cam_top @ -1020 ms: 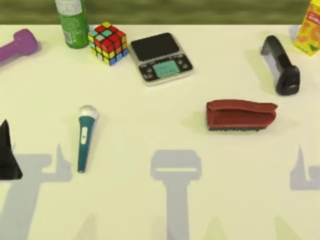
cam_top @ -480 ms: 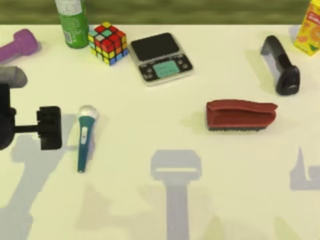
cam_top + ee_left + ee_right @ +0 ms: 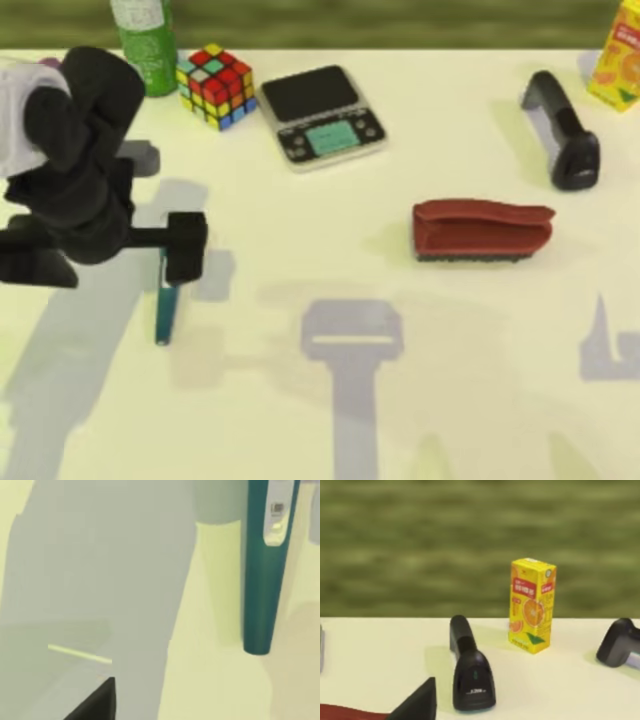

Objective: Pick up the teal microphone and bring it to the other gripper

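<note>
Left arm: over the table's left side, reaching rightward.
Left gripper (image 3: 186, 247): directly above the microphone's head end; whether its jaws are open cannot be told.
Microphone (image 3: 166, 312): lying flat on the table at left, only its teal handle showing below the gripper; white switch (image 3: 274, 526) facing up.
Brush (image 3: 481, 230): right of centre.
Scanner (image 3: 562, 132): far right.
Right gripper: outside the top view.

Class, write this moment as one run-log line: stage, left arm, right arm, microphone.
stage: approach | left gripper: above microphone head | right gripper: out of top view | microphone: flat on table, ungrasped
</note>
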You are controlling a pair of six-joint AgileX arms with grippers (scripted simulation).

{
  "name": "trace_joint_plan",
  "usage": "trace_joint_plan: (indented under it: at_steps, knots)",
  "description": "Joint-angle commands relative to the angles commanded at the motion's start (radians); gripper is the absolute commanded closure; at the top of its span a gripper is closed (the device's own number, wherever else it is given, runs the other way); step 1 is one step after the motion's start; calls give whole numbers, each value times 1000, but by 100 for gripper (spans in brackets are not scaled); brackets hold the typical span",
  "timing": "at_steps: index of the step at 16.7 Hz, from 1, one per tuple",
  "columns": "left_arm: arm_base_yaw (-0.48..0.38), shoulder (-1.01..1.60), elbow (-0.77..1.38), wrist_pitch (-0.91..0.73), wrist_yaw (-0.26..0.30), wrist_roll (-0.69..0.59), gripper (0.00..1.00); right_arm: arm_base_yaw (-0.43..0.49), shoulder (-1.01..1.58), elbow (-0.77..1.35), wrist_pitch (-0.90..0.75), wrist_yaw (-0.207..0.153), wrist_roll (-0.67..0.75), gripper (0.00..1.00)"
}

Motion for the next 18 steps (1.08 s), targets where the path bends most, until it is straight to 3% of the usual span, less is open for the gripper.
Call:
trace_joint_plan:
  at_steps: [11, 18]
  knots:
    - [-18, 120, 79, -32, -1, -18, 0, 0, 0, 0, 0, 0, 0, 0]
    - [-14, 297, -16, 247, 1, -10, 0, 0, 0, 0, 0, 0, 0, 0]
